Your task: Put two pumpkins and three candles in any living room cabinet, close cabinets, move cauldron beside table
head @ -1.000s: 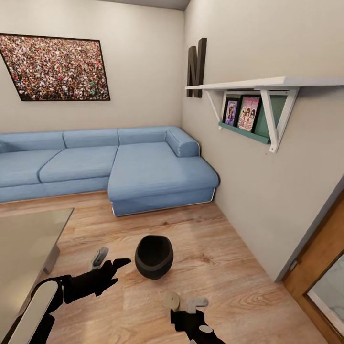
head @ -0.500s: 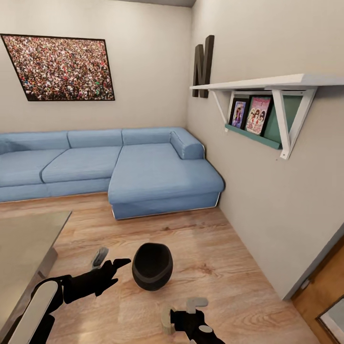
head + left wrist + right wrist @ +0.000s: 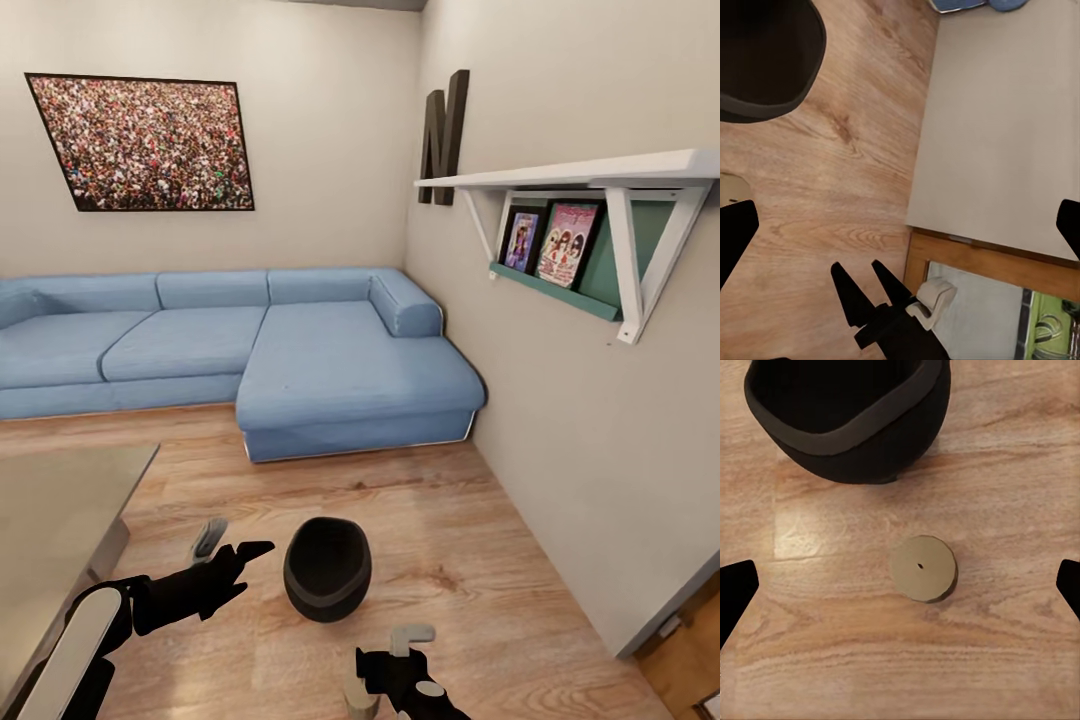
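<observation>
**Cauldron on the floor, one candle under my right fingers**

In the head view I see the cauldron [image 3: 327, 568] standing upright on the wooden floor [image 3: 450, 520], low in the frame and just left of centre, with its mouth facing up. It is near the corner of the glass-topped worktop [image 3: 60, 500] at the lower left but well apart from it, with bare boards between them.

My left gripper [image 3: 235, 540] hangs just left of the cauldron without touching it. In the left wrist view its fingers [image 3: 735, 232] sit at opposite edges of the frame, spread wide and holding nothing. That view has the cauldron in the upper left corner and a wood-framed glass door [image 3: 975, 262] along the bottom, below a plain wall.

My right gripper [image 3: 385, 665] is at the bottom edge of the head view, below the cauldron. In the right wrist view its fingers [image 3: 735, 585] are spread wide and empty. A candle [image 3: 922, 568] stands on the floor between them, in the middle of the frame, its pale top facing the camera. It is near the cauldron at the top of that frame but clear of it.

Further back, a blue corner sofa [image 3: 300, 350] runs across the middle of the head view. A crowd photograph [image 3: 150, 140] hangs at the upper left, and a white wall shelf [image 3: 580, 175] is at the upper right.
</observation>
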Motion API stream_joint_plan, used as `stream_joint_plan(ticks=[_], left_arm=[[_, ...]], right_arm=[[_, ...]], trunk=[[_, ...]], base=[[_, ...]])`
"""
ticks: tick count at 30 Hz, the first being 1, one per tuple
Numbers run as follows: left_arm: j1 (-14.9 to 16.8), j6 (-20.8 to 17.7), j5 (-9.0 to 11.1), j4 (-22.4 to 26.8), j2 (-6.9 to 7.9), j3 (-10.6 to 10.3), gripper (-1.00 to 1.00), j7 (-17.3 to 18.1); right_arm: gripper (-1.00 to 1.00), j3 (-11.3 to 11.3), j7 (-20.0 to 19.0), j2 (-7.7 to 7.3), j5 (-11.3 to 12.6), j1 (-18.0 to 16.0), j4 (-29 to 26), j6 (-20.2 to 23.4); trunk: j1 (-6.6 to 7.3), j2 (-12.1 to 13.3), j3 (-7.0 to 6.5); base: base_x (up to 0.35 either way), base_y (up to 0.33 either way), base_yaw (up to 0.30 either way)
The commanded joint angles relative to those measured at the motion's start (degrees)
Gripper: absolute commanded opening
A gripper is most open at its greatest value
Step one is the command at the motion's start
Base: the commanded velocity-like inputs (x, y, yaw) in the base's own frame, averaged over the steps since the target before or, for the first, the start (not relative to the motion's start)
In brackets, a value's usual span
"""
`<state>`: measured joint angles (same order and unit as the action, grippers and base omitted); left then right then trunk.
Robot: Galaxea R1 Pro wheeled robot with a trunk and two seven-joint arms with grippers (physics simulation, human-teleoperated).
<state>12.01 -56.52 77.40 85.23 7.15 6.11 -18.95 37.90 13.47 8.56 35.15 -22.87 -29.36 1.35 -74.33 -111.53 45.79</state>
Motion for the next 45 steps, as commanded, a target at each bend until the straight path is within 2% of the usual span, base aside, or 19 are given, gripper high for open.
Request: stream_joint_plan(ticks=[1,9,13,18,19,20,21,23,25,26,27,29,31,35,37,40,45], left_arm=[[0.0,-0.2,0.6,0.1,-0.01,0.0,1.0,-0.6],[0.0,-0.2,0.6,0.2,-0.01,0.1,1.0,-0.4],[0.0,-0.3,2.3,0.4,0.07,0.1,1.0,-0.4],[-0.2,-0.5,8.3,1.9,0.67,-0.2,1.0,-0.4],[-0.4,-0.6,10.8,2.7,1.1,-0.1,1.0,-0.4],[-0.5,-0.6,12.4,3.0,1.7,-0.2,1.0,-0.4],[-0.6,-0.6,14.9,3.3,2.83,-0.4,1.0,-0.4],[-0.8,-0.7,19.2,3.6,4.07,-1.3,1.0,-0.3],[-0.8,-0.7,24.2,3.6,5.46,-2.2,1.0,-0.3],[-0.9,-0.7,27.6,3.7,6.41,-3.0,1.0,-0.4],[-0.9,-0.7,28.5,3.7,6.71,-3.3,1.0,-0.4],[-1.0,-0.8,31.6,3.6,7.72,-4.7,1.0,-0.3],[-1.2,-0.7,34.1,3.6,8.26,-5.7,1.0,-0.3],[-1.3,-0.7,37.8,3.6,8.59,-7.4,1.0,-0.3],[-1.3,-0.7,38.8,3.6,8.63,-8.1,1.0,-0.4],[-1.3,-0.7,39.6,3.5,8.76,-8.7,1.0,-0.3],[-1.3,-0.7,39.8,3.5,8.84,-8.8,1.0,-0.4]], right_arm=[[1.0,0.4,0.5,-0.05,0.4,-0.1,-0.1,0.1],[1.0,0.4,0.7,-0.09,0.4,-0.1,0.1,0.1],[1.0,0.4,0.9,-0.12,0.4,-0.1,0.2,0.1],[1.0,0.3,1.0,-0.13,0.7,-0.1,0.2,0.2],[1.0,0.3,1.0,-0.13,0.8,-0.1,0.2,0.2],[1.0,0.3,1.1,-0.13,0.8,-0.1,0.2,0.3],[1.0,0.3,1.1,-0.13,0.7,-0.1,0.2,0.3],[1.0,0.3,1.1,-0.13,0.7,-0.1,0.2,0.3],[1.0,0.2,1.1,-0.13,0.8,-0.1,0.2,0.3],[1.0,0.2,1.0,-0.13,0.9,-0.1,0.2,0.4],[1.0,0.2,1.0,-0.13,0.9,-0.1,0.2,0.5],[1.0,0.1,1.1,-0.13,1.0,-0.1,0.2,1.9],[1.0,0.0,1.2,-0.07,1.1,-0.1,0.2,5.6],[1.0,-0.3,1.5,0.34,1.0,-0.3,-0.4,11.6],[1.0,-0.4,1.6,0.41,1.1,-0.5,-0.4,12.7],[1.0,-0.5,3.5,0.52,1.4,-2.0,-0.5,14.0],[1.0,-1.2,8.0,0.57,1.5,-5.7,-0.5,17.2]], trunk=[[0.01,0.0,0.05],[0.01,0.0,0.05],[-0.65,-1.2,0.59],[-1.75,-3.2,1.49],[-1.97,-3.6,1.67],[-2.19,-4.0,1.85],[-2.41,-4.4,2.03],[-2.85,-5.2,2.39],[-3.29,-6.0,2.75],[-3.51,-6.4,2.93],[-3.73,-6.8,3.1],[-4.17,-7.6,3.46],[-4.61,-8.4,3.82],[-5.49,-10.1,4.54],[-5.92,-10.9,4.9],[-6.58,-12.1,5.44],[-7.68,-14.1,6.34]], base=[[0.012,0.072,0.004],[0.003,0.123,0.001],[0.0,0.015,0.0],[0.0,0.002,0.0],[0.0,0.0,0.0],[0.0,0.0,0.0],[0.0,0.0,0.0],[0.0,0.0,0.0],[0.0,0.0,0.0],[0.0,0.0,0.0],[0.0,0.0,0.0],[0.0,0.0,0.0],[0.0,0.0,0.0],[0.0,0.0,0.0],[0.0,0.0,0.0],[0.0,0.0,0.0],[0.0,0.0,0.0]])
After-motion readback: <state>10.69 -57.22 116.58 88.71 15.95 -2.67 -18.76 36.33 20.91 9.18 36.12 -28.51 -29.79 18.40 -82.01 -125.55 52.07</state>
